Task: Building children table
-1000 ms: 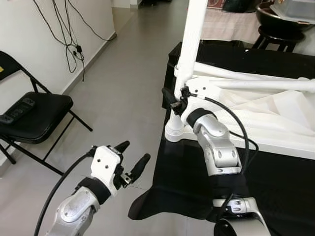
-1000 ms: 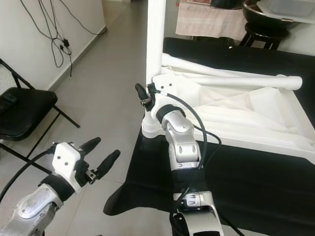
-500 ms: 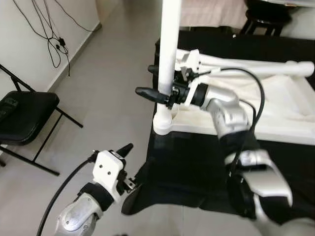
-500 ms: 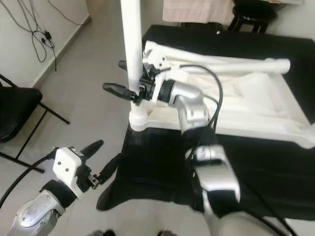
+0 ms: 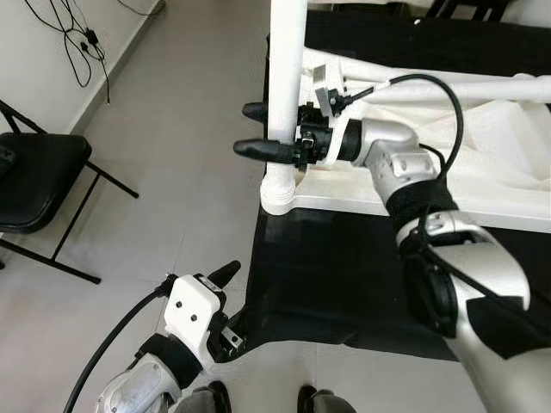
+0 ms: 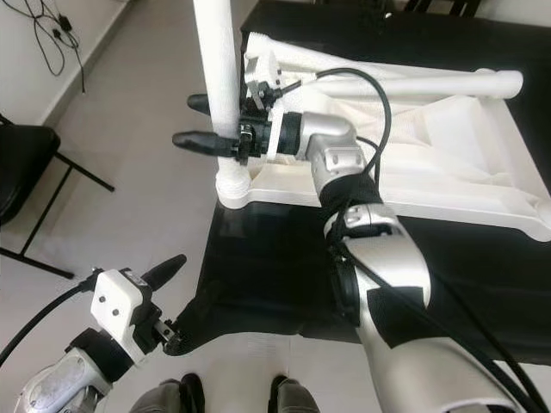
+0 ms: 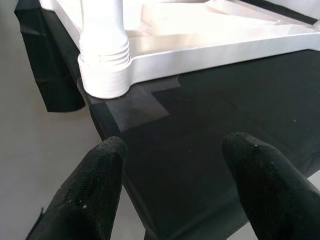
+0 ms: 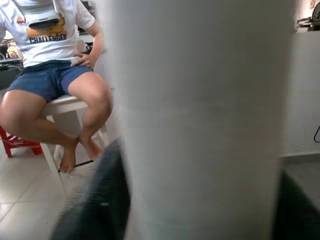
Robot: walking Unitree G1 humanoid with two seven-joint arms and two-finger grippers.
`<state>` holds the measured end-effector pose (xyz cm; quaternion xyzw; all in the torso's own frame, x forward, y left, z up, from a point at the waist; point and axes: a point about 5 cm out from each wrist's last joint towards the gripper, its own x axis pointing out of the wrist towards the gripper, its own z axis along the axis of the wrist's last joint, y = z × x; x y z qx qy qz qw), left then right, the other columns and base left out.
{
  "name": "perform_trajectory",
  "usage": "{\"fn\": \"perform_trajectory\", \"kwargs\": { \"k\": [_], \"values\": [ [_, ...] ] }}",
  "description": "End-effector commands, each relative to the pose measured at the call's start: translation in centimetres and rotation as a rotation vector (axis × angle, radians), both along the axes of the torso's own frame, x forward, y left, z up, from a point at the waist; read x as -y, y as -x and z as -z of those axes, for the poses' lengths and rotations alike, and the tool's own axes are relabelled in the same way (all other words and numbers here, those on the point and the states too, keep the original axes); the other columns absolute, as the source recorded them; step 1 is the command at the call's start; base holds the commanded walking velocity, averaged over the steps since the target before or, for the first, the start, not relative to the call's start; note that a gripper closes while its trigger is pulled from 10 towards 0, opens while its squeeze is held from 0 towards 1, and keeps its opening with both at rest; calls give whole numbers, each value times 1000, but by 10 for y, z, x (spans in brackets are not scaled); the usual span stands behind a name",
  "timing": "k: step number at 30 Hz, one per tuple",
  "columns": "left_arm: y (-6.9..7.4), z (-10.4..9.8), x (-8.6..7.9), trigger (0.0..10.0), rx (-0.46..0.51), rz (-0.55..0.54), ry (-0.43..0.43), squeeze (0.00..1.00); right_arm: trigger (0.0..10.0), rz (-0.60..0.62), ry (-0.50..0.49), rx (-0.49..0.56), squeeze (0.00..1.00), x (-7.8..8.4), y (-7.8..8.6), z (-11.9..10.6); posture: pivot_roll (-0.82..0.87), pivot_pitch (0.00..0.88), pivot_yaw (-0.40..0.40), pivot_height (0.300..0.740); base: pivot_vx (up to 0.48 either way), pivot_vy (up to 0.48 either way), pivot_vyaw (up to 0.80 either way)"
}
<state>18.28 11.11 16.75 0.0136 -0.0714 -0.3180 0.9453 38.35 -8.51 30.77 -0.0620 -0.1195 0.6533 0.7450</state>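
A white children's table (image 5: 482, 185) lies upside down on a black cloth (image 5: 344, 275). One white table leg (image 5: 287, 52) stands upright in the table's near left corner socket (image 5: 280, 194). My right gripper (image 5: 274, 129) reaches in from the right and is shut on this leg, one black finger on each side, a little above the socket. In the right wrist view the leg (image 8: 200, 120) stands close between the fingers (image 8: 97, 200). My left gripper (image 5: 231, 305) is open and low over the cloth's left edge, holding nothing; its wrist view looks at the socket (image 7: 104, 75).
A black folding chair (image 5: 34, 181) stands on the grey floor at the left, and cables (image 5: 82, 43) hang on the wall behind it. A second white leg (image 5: 482, 86) lies across the table's underside. A person (image 8: 55, 75) sits on a white stool beyond the leg.
My right gripper rose from the leg's base and turned sideways to straddle the leg. The camera tilted down, so the whole scene shifted. My left gripper sits lower in the picture.
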Motion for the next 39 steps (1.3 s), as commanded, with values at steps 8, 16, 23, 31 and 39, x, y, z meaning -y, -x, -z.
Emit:
{"fn": "perform_trajectory", "kwargs": {
  "k": [8,16,23,31,39],
  "values": [
    [3,3,1,10000,-26,20,-22,0,0,-18,37,40,0,13,2,2,118,301,-31,740,0,0,0],
    [-3,5,-3,10000,-25,8,-21,0,0,193,73,37,0,37,1,28,79,266,-39,740,0,0,0],
    [-20,9,-14,10000,-21,-7,-22,0,0,1125,57,-328,0,28,32,152,26,158,3,740,0,0,0],
    [-29,13,-17,10000,-15,-29,-12,0,0,1043,74,-274,0,24,25,148,25,120,-23,740,0,0,0],
    [-29,12,-17,10000,-9,-42,0,0,10000,926,74,-236,1000,14,19,118,30,142,-27,740,0,0,0]
  ]
}}
